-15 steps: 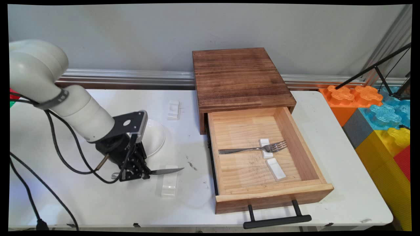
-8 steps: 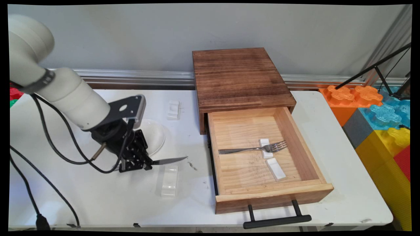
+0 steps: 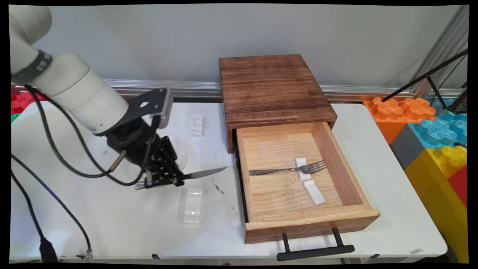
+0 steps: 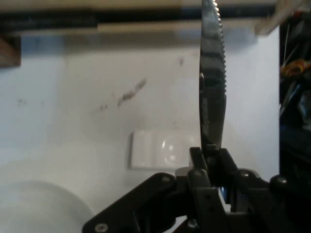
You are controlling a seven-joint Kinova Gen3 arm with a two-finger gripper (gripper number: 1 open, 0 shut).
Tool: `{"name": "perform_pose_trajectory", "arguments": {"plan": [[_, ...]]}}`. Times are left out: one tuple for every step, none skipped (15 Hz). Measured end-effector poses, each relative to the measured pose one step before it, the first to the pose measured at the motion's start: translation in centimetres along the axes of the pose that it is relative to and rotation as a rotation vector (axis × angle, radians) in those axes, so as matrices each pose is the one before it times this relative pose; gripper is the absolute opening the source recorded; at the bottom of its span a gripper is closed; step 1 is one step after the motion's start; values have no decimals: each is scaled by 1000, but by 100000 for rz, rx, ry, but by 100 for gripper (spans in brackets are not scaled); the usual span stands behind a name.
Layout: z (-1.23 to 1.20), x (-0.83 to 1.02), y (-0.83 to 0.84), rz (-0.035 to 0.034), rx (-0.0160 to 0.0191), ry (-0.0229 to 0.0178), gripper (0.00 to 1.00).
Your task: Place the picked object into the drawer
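You've got the gripper (image 3: 178, 180) clamped on the knife (image 3: 203, 173), pinching it at the handle end; the serrated blade sticks out to the right, tip angled slightly up and pointing toward the open drawer (image 3: 368, 216). In the hand view the gripper (image 4: 212, 158) has its fingers (image 4: 198, 162) closed tight either side of the blade (image 4: 213, 77), teeth along one edge. The knife is in the air above the table (image 3: 123, 228), left of the drawer, clear of the surface. Just near of the blade, a white cutlery rest (image 3: 192, 205) lies flat on the table, nothing on it; you see the same rest (image 4: 158, 150) below the hand. A white plate (image 3: 181, 155) sits behind the gripper, partly hidden by the hand. A second white rest (image 3: 197, 125) is farther back, beside the dark wooden cabinet (image 3: 272, 87). Inside the pale wood drawer, a fork (image 3: 287, 170) lies across a small rest (image 3: 301, 169), tines to the right, with another rest (image 3: 314, 193) just near of it, bare. The black drawer handle (image 3: 315, 252) overhangs the table's near edge. Coloured foam blocks (image 3: 429, 130) are stacked off the right end of the table.
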Motion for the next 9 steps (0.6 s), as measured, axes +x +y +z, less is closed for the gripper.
{"name": "perform_pose_trajectory", "arguments": {"plan": [[-249,928,217,-530,-8,812,0],[-190,1014,215,-468,4,878,0],[-85,905,158,-348,-8,762,0],[-13,609,105,-165,-54,418,0],[20,977,145,-114,-72,762,0],[97,1136,156,44,-142,746,0],[178,1174,149,268,-242,662,0],[163,831,99,214,-254,409,0],[204,831,105,342,-375,289,0]]}}
